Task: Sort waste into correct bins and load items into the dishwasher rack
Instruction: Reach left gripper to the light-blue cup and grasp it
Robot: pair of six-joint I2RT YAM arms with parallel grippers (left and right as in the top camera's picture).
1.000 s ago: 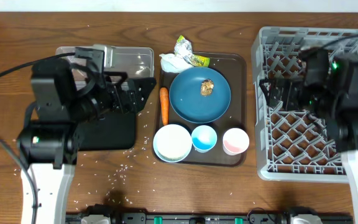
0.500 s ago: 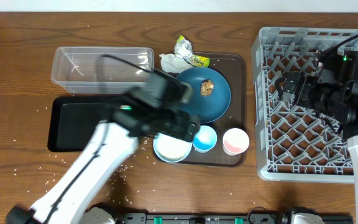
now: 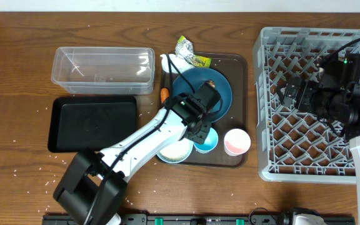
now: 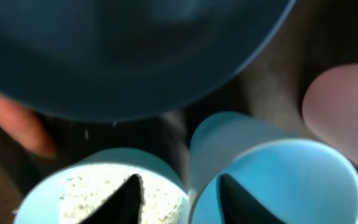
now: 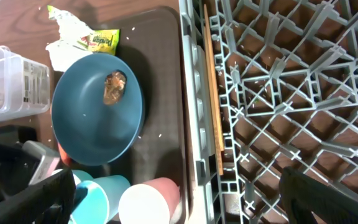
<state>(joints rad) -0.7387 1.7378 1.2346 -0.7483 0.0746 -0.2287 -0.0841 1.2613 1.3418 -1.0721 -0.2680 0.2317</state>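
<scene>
Left fingers first. One tip is above the bowl, over the rice. The other is down inside the blue cup. So the left gripper is narrowed across the spot where the two rims meet. I can't tell whether it's actually pinching the cup wall or is just close to it.

Around that, the plate is just behind, the carrot is off to one side and the pink cup to the other. All of it sits on the brown tray.

My read is that this is the grab-the-blue-cup step, headed for the rack. The next move needs the pinch to catch only the cup wall and not the bowl rim. After that it's a straight lift, so the bowl and pink cup don't get knocked.

The right gripper hangs over the rack's near edge, spread wide and holding nothing. It could maybe take a handover.

None of the waste is binned yet. The lump is on the plate, and the tissue and wrapper are at the tray's far edge.
</scene>
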